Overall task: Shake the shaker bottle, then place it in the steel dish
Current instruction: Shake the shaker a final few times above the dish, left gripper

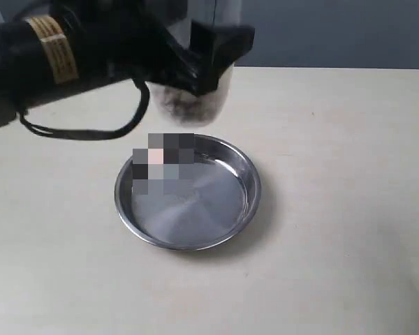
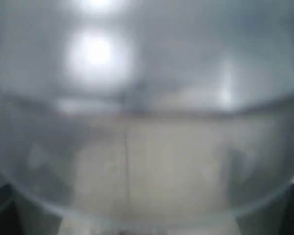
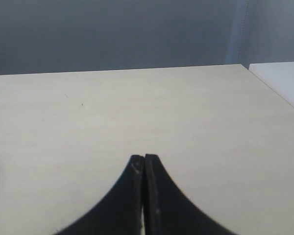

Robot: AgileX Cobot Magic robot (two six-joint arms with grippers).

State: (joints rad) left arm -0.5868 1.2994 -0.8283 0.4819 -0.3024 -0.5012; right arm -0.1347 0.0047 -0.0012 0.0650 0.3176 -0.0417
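Observation:
The frosted shaker bottle [image 1: 195,101] hangs in the air above the far rim of the steel dish [image 1: 246,202], dark beads blurred in its lower end. My left gripper [image 1: 202,59] is shut on the shaker bottle from the left side. In the left wrist view the shaker bottle [image 2: 147,122] fills nearly the whole picture as a blurred frosted wall, and the dark fingertips show in the lower corners. The steel dish sits on the pale table, holding nothing but a blurred patch. My right gripper [image 3: 144,157] is shut on nothing above bare table.
The pale wooden table [image 1: 349,139] runs out on all sides of the dish. A grey wall [image 3: 112,29] stands behind the table's far edge. A black cable [image 1: 84,132] hangs looped under the left arm.

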